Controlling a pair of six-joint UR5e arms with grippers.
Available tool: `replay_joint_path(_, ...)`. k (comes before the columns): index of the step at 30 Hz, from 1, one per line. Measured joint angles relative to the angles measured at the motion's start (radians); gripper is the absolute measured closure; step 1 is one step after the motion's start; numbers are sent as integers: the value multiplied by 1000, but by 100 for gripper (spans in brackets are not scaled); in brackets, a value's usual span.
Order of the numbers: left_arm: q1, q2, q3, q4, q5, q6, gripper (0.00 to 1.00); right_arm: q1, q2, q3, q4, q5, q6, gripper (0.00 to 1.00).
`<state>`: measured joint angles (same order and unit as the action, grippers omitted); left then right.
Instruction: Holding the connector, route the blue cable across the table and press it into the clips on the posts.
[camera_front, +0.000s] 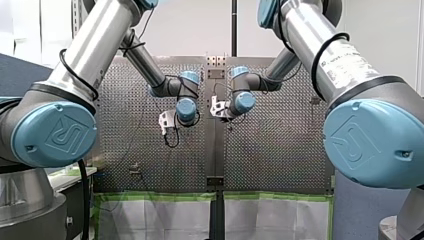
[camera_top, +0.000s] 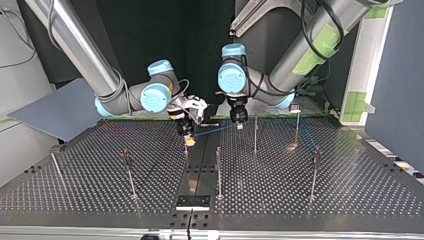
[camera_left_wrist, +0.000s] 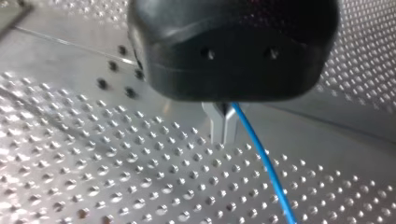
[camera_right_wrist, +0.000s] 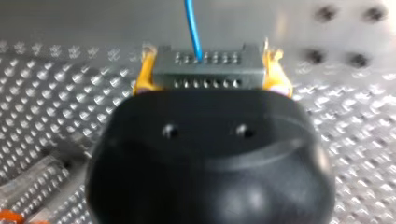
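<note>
My right gripper (camera_right_wrist: 210, 70) clamps the connector (camera_right_wrist: 210, 78) between yellow pads (camera_right_wrist: 142, 79); from the connector the blue cable (camera_right_wrist: 192, 28) runs to my left gripper (camera_left_wrist: 224, 135), metal fingers (camera_left_wrist: 217, 126) pinched together on it.

**Setting:** robotics laboratory, two-arm test cell.

**Evidence:**
- Perforated metal table (camera_top: 300, 190), a regular grid of holes, in two plates with a seam down the middle.
- Thin metal posts (camera_top: 218, 172) standing upright in the holes, well apart.
- My left arm (camera_front: 82, 55) and my right arm (camera_front: 330, 60), both grey industrial tube with blue joint caps.
- Green tape (camera_front: 160, 196) along one table edge, above white sheeting.
- Dark backdrop (camera_top: 150, 35) behind the arms.
- Grey panel (camera_top: 55, 107) just off the table, at the top view's left.
</note>
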<state>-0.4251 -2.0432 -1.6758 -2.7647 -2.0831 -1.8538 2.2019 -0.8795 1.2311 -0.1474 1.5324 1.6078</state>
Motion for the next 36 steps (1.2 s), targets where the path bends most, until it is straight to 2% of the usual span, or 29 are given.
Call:
replay_joint_path(6,-4,62,-21,-15,-3,5,100,-1,-56,0,48,-1,5,100)
replay_joint_path(22,-32,200,-23,-84,8,25,100,-5,-189,8,181,-7,17,100)
replay_joint_path(29,-35,261,-24,-84,52,31,100,-7,-252,9,238,-21,21,100)
replay_joint_path(36,-35,319,-13,-74,94,43,100,-10,-314,9,259,-49,26,100)
